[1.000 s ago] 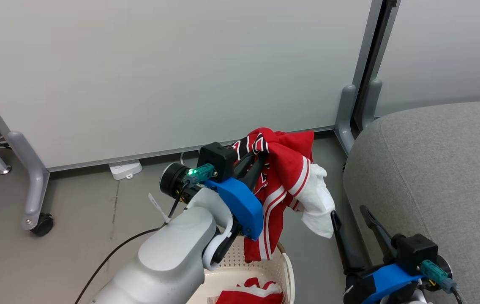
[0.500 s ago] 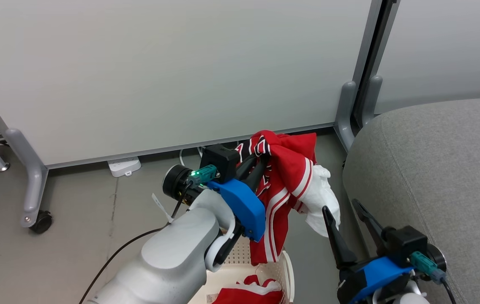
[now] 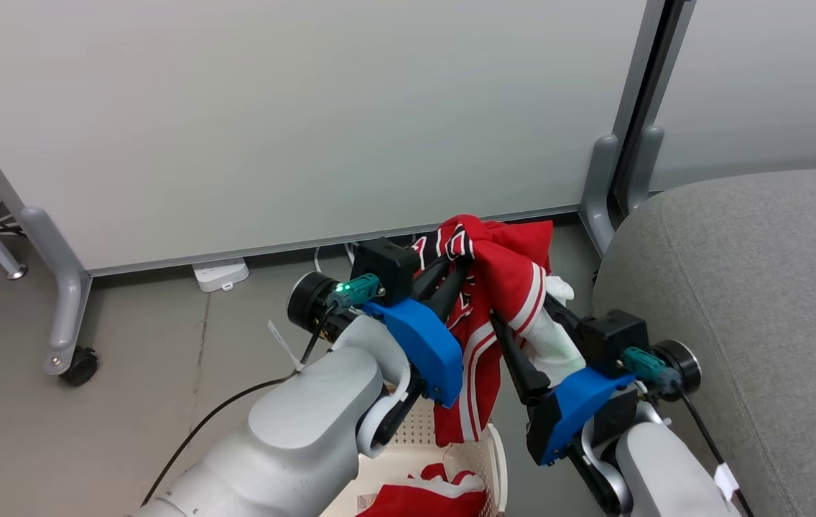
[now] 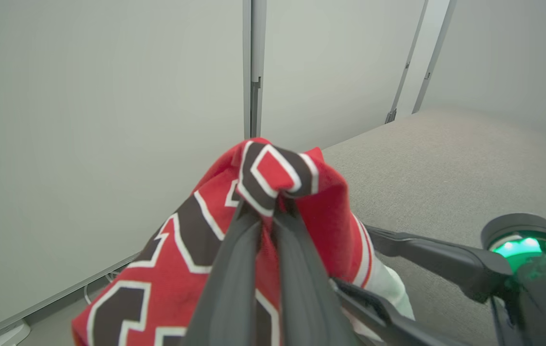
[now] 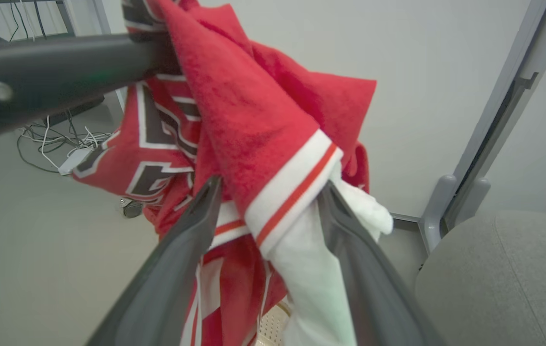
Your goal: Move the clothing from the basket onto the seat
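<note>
Nearest is the basket [image 3: 498, 467], with a second red garment [image 3: 422, 499] lying inside it, so the task is only part done. Above the basket's far rim hangs the jersey [image 3: 501, 283], well clear of the load below, its long axis running straight down from one bunched top corner to a hem that dangles over the basket. Just up and right of the basket is the right gripper [image 3: 519, 310]. Its fingers are spread as wide as they go and straddle the jersey's striped cuff and the white fold [image 3: 548, 345] under it. In the right wrist view the cloth sits in the gap of the right gripper [image 5: 270, 185], brushing the inner side of one finger, but nothing is clamped. A bit farther, above the basket's right half, the left gripper [image 3: 457, 267] is pinched tight on the jersey's top corner; in its own wrist view the left gripper [image 4: 269, 211] has black-and-white lettered fabric bulging out past the tips. The seat [image 3: 738, 287] lies right of the basket, so the right arm is the nearer one to it and the jersey needs to travel rightward. Probably the right fingers close on the cuff first. Behind the basket stands a pale wall panel [image 3: 307, 108].
</note>
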Motion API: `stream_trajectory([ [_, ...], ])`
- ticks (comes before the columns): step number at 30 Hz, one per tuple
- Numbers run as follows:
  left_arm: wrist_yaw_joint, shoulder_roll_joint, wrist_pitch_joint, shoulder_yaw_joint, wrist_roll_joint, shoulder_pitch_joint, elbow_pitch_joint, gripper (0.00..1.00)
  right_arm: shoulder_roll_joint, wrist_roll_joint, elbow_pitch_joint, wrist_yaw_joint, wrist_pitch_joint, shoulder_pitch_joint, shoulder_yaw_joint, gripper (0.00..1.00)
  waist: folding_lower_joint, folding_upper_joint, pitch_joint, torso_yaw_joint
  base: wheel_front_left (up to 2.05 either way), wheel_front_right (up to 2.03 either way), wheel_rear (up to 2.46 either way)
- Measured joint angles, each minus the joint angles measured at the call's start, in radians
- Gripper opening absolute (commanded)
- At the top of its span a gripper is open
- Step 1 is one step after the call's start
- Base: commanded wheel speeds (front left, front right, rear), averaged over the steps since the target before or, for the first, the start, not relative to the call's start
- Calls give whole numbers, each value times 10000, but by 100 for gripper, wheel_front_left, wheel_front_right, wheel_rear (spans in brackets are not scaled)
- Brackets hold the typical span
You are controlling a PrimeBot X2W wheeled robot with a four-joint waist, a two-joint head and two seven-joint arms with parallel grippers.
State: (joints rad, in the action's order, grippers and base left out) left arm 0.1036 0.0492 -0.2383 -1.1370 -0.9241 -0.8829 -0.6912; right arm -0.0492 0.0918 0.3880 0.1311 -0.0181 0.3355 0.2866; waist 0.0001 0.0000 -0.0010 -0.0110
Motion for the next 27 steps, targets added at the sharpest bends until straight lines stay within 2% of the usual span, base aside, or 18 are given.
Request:
stream_trajectory([
  [13, 88, 2, -59, -533, -449, -198, 96, 0, -2, 341, 1808, 0, -441, 1514, 550, 100, 0, 0, 17, 162, 0, 0, 0],
  [14, 90, 2, -61, -571, -477, -202, 105, 0, -2, 414, 1941, 0, -447, 1546, 606, 72, 0, 0, 12, 171, 0, 0, 0],
  [15, 92, 4, -69, -606, -527, -204, 109, 0, -2, 447, 2036, 0, -466, 1569, 650, 32, 0, 0, 6, 178, 0, 0, 0],
  [16, 94, 4, -73, -633, -541, -209, 111, 0, -2, 481, 2098, 0, -523, 1594, 690, 2, 0, 0, 0, 182, 0, 0, 0],
  [17, 94, 4, -73, -633, -541, -209, 111, 0, -2, 481, 2098, 0, -523, 1594, 690, 0, 0, 0, 0, 182, 0, 0, 0],
  [27, 161, 2, -146, -853, -788, -285, 35, 0, -2, 602, 2506, 0, -909, 1727, 826, 0, -1, 0, -91, 160, 0, 0, 0],
])
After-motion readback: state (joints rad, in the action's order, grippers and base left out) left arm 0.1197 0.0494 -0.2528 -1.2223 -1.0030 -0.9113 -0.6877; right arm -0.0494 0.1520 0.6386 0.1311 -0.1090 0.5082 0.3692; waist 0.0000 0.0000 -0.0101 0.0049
